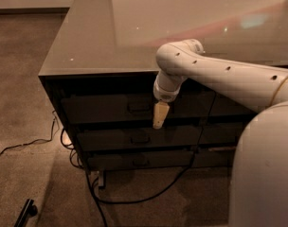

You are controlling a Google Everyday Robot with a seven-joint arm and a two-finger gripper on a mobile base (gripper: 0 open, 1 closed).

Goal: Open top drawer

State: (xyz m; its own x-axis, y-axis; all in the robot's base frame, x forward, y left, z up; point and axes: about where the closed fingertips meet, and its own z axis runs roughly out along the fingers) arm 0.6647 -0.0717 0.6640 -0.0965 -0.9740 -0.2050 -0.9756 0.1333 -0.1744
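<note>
The top drawer (106, 109) is a wide dark-grey front just under the counter edge, and it looks closed. Its small bar handle (139, 107) sits at the centre. My gripper (159, 116) hangs from the white arm, pointing down, just right of the handle and in front of the drawer face. Its tan tip reaches the gap above the second drawer (134, 139). It does not hold the handle.
A glossy grey counter top (101, 37) covers the cabinet. A third drawer (134, 161) sits lowest. Black cables (101, 197) trail on the carpet below and to the left. A dark object (25, 212) lies at the bottom left. My white base (262, 169) fills the right.
</note>
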